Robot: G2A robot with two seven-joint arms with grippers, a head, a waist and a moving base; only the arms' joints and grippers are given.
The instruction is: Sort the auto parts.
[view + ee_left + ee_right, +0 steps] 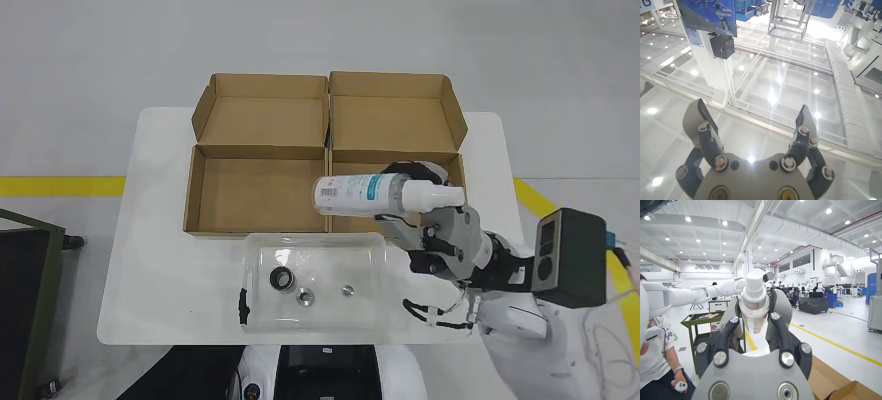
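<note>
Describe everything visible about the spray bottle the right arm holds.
The spray bottle is a white, plastic-looking cylinder with a teal label band, a barcode near its base and a white pump cap. It lies horizontal in the air, clamped near its neck by the right gripper, mostly over the right cardboard box.

Bright hall under a white ceiling (pixel 791 228) with round lights (pixel 724 223), grey floor (pixel 80 80) with yellow lines (pixel 60 186), green cart (pixel 696 320) nearby.
</note>
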